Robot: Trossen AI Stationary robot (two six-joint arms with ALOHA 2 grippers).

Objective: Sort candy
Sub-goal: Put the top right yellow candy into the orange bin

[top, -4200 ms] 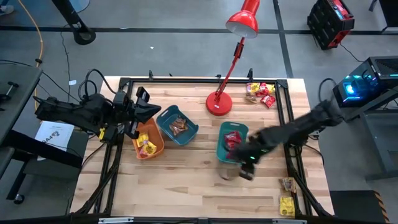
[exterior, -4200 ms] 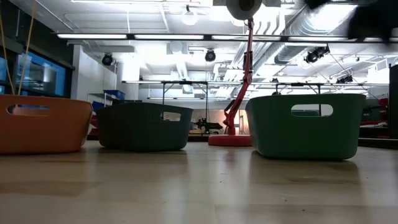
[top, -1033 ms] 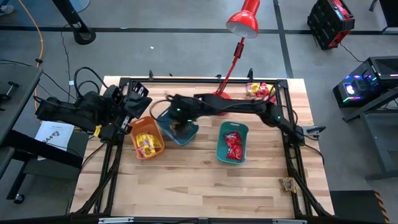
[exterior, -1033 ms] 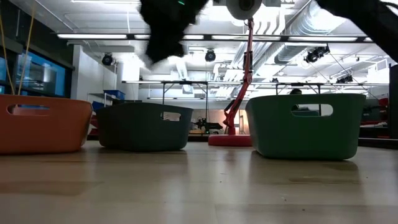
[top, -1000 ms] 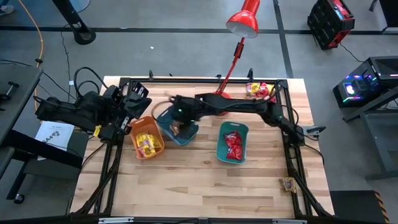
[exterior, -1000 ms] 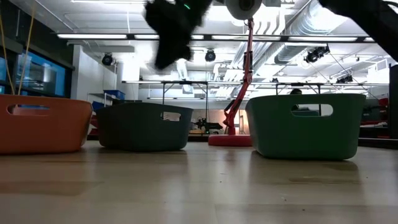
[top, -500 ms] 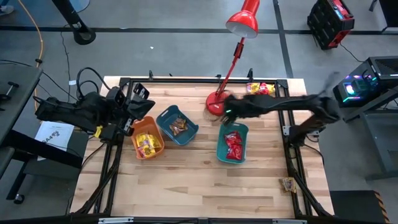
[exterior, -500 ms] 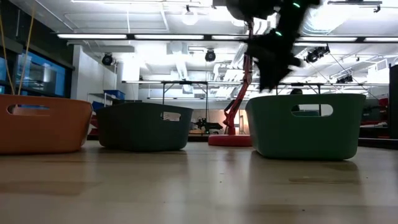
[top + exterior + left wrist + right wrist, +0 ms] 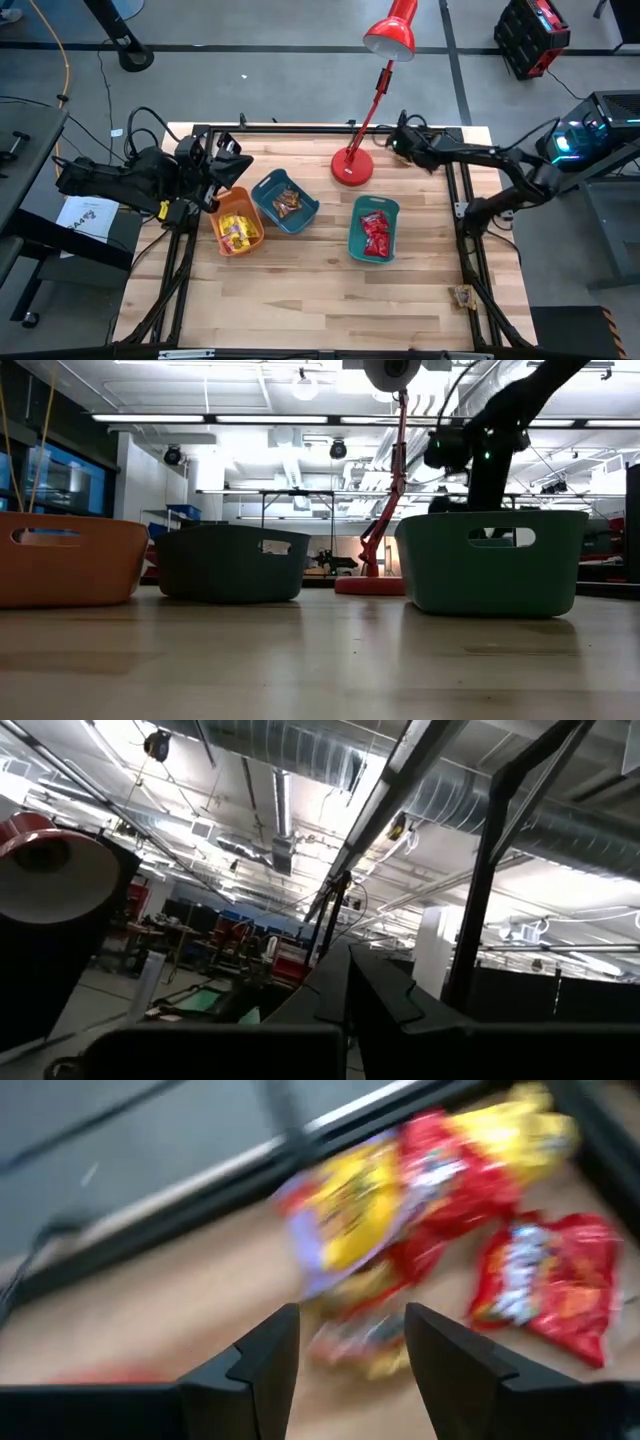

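Observation:
The loose candy, a heap of yellow and red packets, lies on the wood at the table's far right corner, with one red packet beside it. My right gripper hovers open just above the heap, touching nothing; in the high view the arm covers most of it. Sorted packets lie in the orange bin, the blue bin and the green bin. My left gripper waits at the table's left edge, beside the orange bin, pointing upward.
The red desk lamp's base stands left of the candy heap, its arm leaning up over the far edge. A black frame rail runs along the right side. One stray packet lies near the right near corner. Bare wood fills the table's near half.
My right arm has swung from above the blue bin toward the table's right, passing the lamp base, then on to the far right corner, where it now hangs over the loose candy heap. The bins and my left arm have stayed put.

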